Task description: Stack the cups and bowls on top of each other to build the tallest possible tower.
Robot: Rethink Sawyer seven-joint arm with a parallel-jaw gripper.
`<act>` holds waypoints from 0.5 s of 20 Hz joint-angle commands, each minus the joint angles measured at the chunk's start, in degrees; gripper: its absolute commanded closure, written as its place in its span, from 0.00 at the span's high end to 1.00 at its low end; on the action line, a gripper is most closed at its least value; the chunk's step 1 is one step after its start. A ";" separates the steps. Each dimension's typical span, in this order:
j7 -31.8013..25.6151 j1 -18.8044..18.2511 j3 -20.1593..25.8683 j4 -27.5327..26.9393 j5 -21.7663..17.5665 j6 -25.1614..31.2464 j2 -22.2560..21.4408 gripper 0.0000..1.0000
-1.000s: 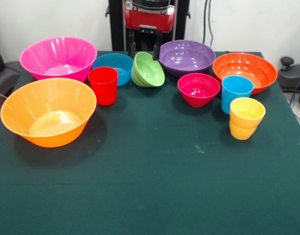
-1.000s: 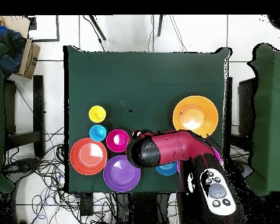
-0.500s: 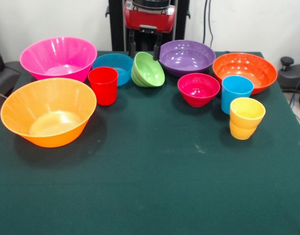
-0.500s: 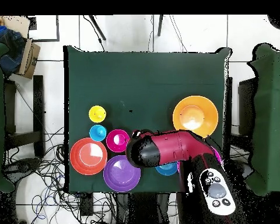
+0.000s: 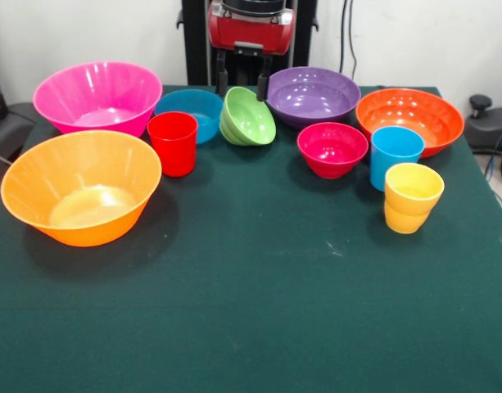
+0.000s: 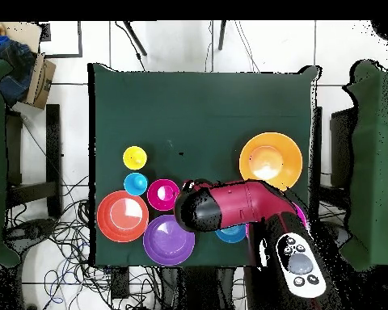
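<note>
Pincer (image 5: 241, 84) spread, straddling the tilted green bowl (image 5: 249, 117) just below. Probably light, stiff, slippery plastic. Best pinched across the thin rim.

Premises: a robotics laboratory or test cell. A bench (image 6: 197, 105) draped in dark green cloth stands on a white tiled floor (image 6: 181, 44), with a red and black robot arm (image 6: 238, 206) mounted at one side. Loose cables (image 6: 60, 238) trail across the floor beside it. A cardboard box (image 6: 42, 79) sits at one corner. Plain white walls (image 5: 87, 33) stand behind, and further green-covered furniture (image 6: 373, 161) flanks the bench.
</note>
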 commanded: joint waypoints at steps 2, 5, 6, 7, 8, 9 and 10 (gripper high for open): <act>2.93 1.69 0.45 0.35 0.36 -0.14 3.29 1.00; 5.40 2.08 -0.81 0.62 1.88 0.24 3.44 1.00; 5.51 2.24 -0.99 0.44 1.95 0.31 3.45 1.00; 5.94 2.50 -1.35 0.43 2.05 0.14 3.42 1.00; 5.89 2.49 -1.39 0.39 2.22 0.15 3.47 1.00; 5.84 2.57 -1.46 0.34 2.26 0.11 3.51 1.00; 5.80 2.64 -1.54 0.38 2.36 0.05 3.54 1.00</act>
